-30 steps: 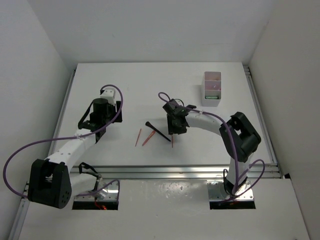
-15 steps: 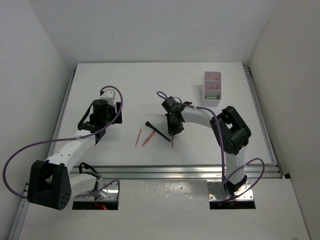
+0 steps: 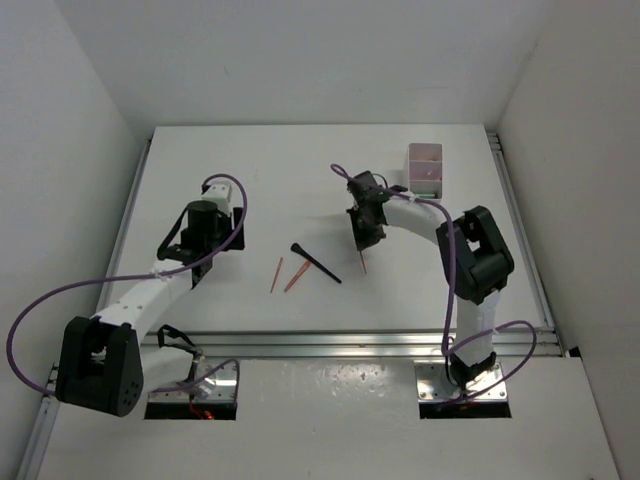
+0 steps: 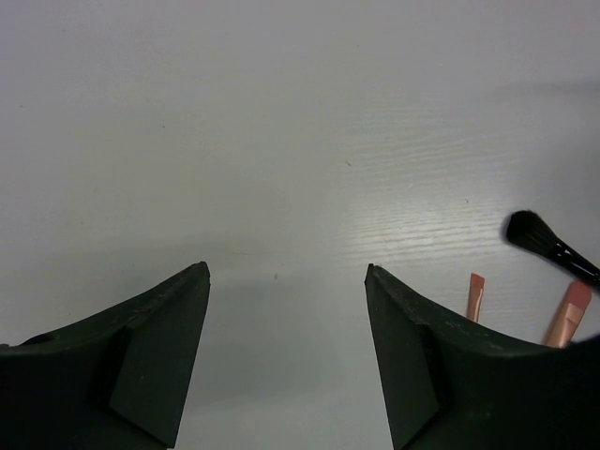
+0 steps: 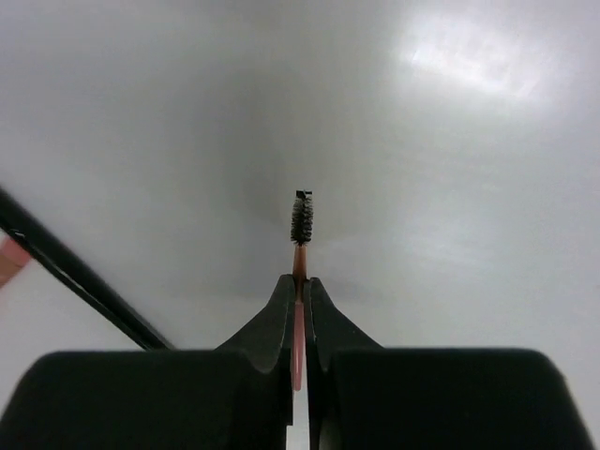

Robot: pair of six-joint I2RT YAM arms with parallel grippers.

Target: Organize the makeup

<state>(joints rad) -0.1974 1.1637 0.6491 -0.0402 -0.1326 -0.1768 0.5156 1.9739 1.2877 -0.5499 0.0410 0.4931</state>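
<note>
My right gripper (image 3: 364, 236) is shut on a thin pink wand (image 3: 363, 262) with a black bristle tip (image 5: 302, 218), and the wand sticks out ahead of the fingertips (image 5: 299, 281) above the table. A black brush (image 3: 315, 262) and two pink pencils (image 3: 276, 275) (image 3: 295, 276) lie on the table's middle, left of that gripper. My left gripper (image 3: 190, 258) is open and empty over bare table (image 4: 286, 272). Its view shows the brush head (image 4: 539, 239) and the pencil ends (image 4: 475, 295) at the right. The tubes and sponges are not clearly seen.
A white translucent compartment box (image 3: 424, 180) stands at the back right with pink and green items inside. The brush handle (image 5: 75, 277) crosses the lower left of the right wrist view. White walls enclose the table.
My right gripper has moved back and to the right, towards the box, carrying the pink wand away from the brush. The left arm has hardly moved.
</note>
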